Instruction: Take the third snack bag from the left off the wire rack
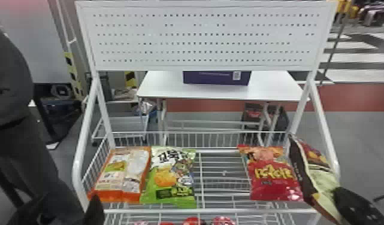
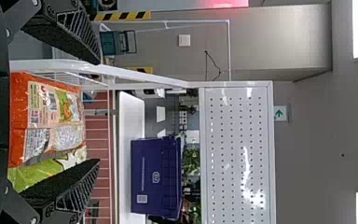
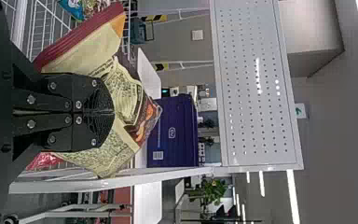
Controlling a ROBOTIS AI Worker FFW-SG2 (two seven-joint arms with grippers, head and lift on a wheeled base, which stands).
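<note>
Right gripper (image 1: 347, 200) clamped on 1 dark snack bag (image 1: 312, 176) at the right edge of the wire rack (image 1: 78, 167).

The fingers are pressed together on the bag's lower end. The bag is tilted and leans over the rack's right rim, just beside a red bag (image 1: 272, 176). 3 bags lie flat on the shelf. An orange bag (image 1: 123, 173) touches a green bag (image 1: 170, 176) at the left edge, both well apart from the red bag. The left gripper (image 2: 95, 109) sits at the front left corner, fingers apart.
</note>
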